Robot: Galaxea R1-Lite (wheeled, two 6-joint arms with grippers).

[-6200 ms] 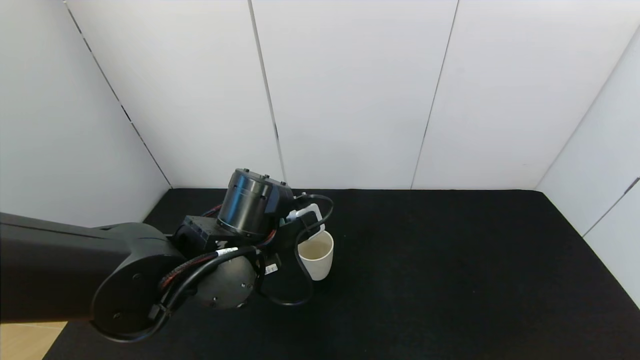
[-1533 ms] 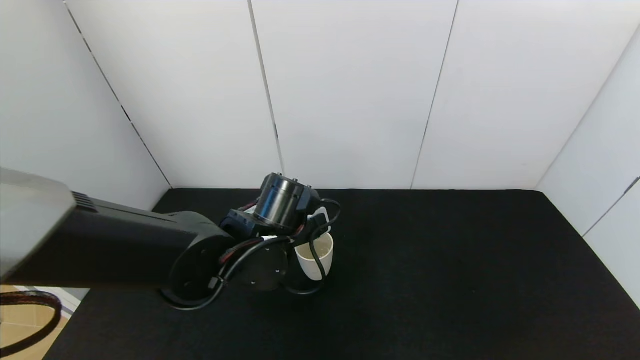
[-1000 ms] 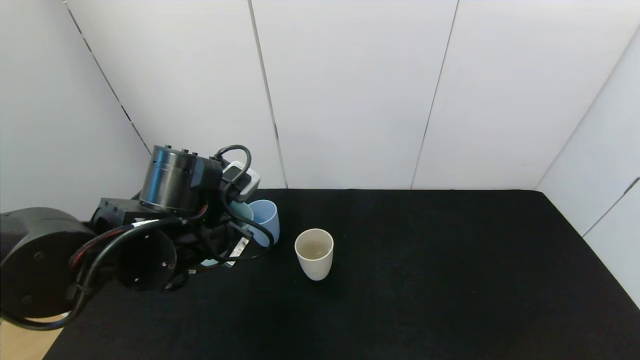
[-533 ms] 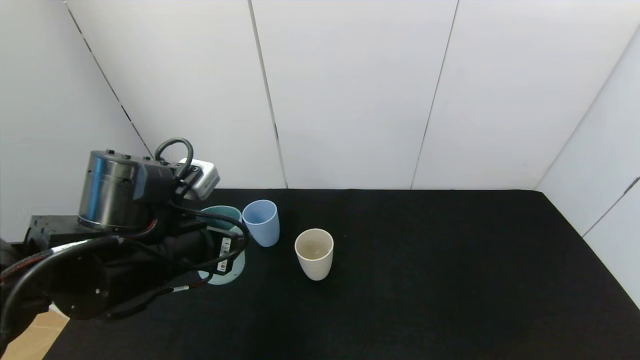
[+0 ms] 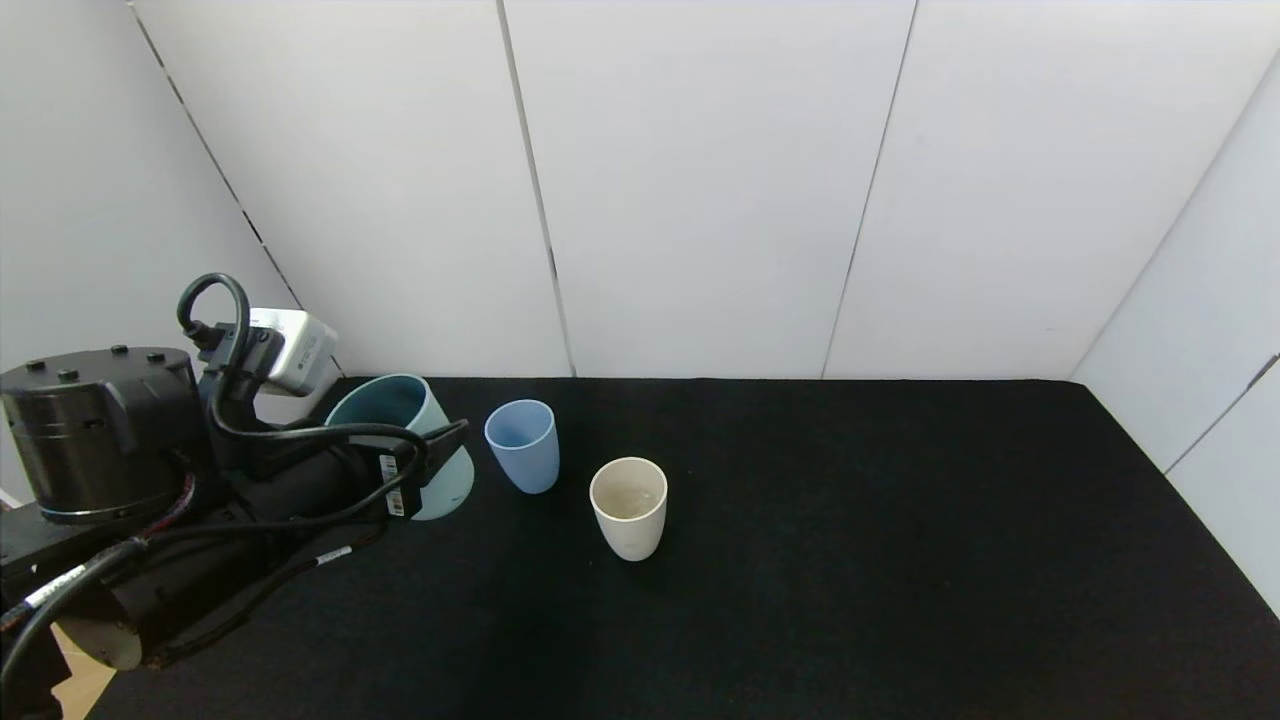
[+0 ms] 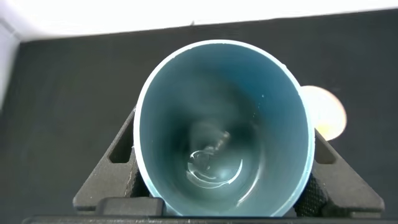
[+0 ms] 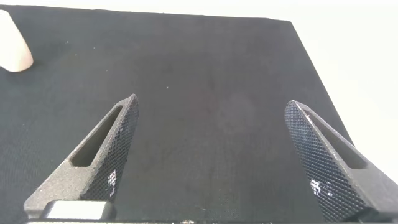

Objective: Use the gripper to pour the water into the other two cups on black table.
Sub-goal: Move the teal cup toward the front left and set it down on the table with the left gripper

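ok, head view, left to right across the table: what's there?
Left gripper closed on the teal-green cup → light blue cup → cream-beige cup, then bare black table out to the right edge.

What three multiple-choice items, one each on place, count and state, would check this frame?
1. Where does the light blue cup stand?
A. between the teal cup and the cream cup
B. right of the cream cup
C. off the black table

2. How many cups are in view?
A. two
B. three
C. four

3. How is the left gripper?
A. open above the table
B. shut on the teal cup
C. out of view

Key: 1 A, it is the middle cup; 2 B, teal, blue, cream; 3 B, its fingers flank the cup in the wrist view.
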